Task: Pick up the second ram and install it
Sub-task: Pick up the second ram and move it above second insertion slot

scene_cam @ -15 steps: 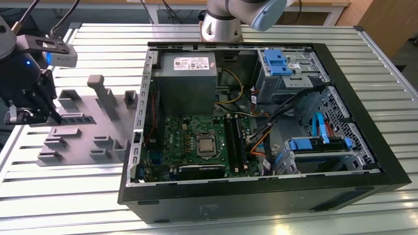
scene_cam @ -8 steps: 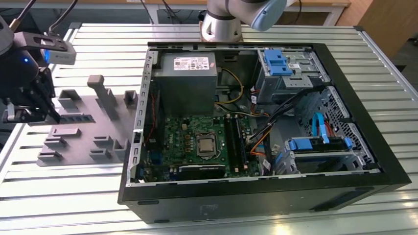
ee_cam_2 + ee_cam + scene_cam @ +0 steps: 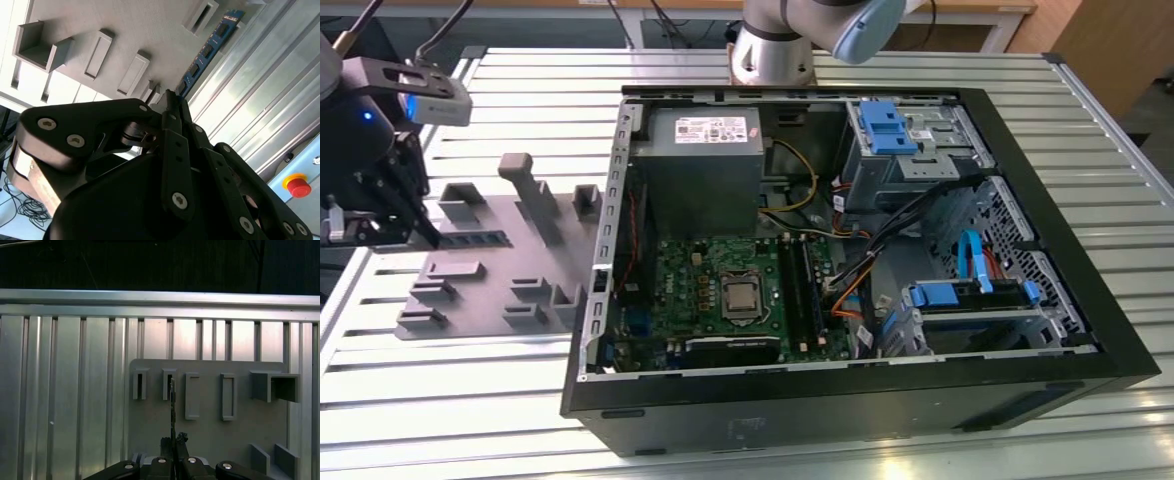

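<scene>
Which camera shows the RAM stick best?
The second wrist view: the second ram shows its blue face and chips, running out from the claw pinching one end. The first wrist view has it edge-on, a thin dark line. In the exterior view it is too small to tell.

Tray [image 3: 210,440] matt plastic, table [image 3: 65,390] shiny metal, second ram [image 3: 212,45] smooth circuit board, gripper [image 3: 169,97] perhaps matt plastic.

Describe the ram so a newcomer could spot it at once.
Find the open case, then the grey tray on the exterior view's left of it. There the tool is shut on the ram: a slim blue-green board lined with dark chips, sticking out past the tool's tip, unlike the tray's plain grey plastic.
</scene>
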`<state>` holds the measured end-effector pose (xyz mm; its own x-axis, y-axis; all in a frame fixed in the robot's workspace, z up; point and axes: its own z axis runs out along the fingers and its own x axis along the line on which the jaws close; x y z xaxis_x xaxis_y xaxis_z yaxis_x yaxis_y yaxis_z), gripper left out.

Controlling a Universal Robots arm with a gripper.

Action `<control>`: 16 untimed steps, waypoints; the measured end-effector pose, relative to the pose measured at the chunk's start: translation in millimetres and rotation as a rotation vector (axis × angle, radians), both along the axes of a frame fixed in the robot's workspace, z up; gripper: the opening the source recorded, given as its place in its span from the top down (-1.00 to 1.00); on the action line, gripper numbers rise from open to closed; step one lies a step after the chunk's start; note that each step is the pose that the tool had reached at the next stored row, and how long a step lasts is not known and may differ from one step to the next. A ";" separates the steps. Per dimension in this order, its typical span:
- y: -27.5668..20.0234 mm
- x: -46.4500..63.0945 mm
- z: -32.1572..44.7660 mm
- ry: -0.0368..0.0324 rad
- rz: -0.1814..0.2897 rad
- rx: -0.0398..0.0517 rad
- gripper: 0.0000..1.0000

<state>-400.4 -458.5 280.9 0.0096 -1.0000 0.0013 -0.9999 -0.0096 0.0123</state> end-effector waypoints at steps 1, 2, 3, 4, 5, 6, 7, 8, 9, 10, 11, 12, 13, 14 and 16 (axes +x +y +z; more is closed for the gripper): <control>0.0 0.0 0.8 0.0000 0.000 0.0000 0.72; 0.0 0.0 1.6 0.0000 0.000 0.0000 0.72; 0.0 0.0 2.4 0.0000 0.000 0.0000 0.72; 0.0 0.0 3.3 0.0000 0.000 0.0000 0.72; 0.0 0.0 4.1 0.0001 0.000 0.0000 0.72; 0.0 0.0 4.9 -0.0001 0.000 0.0000 0.72; 0.0 0.0 5.7 -0.0001 0.000 0.0000 0.72; 0.0 0.0 6.5 -0.0001 0.000 0.0000 0.72; 0.0 0.0 7.4 0.0000 0.000 0.0000 0.72; 0.0 0.0 8.2 0.0000 0.000 0.0000 0.72; 0.0 0.0 9.0 0.0000 0.000 0.0000 0.72; 0.0 0.0 9.9 0.0000 0.000 -0.0001 0.72; 0.0 0.0 10.7 0.0001 0.000 0.0000 0.72; 0.0 0.0 11.5 0.0000 0.000 0.0000 0.72; 0.0 0.0 13.3 0.0000 0.000 0.0000 0.72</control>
<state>-400.4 -458.5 294.2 0.0097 -1.0000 0.0013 -0.9999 -0.0097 0.0123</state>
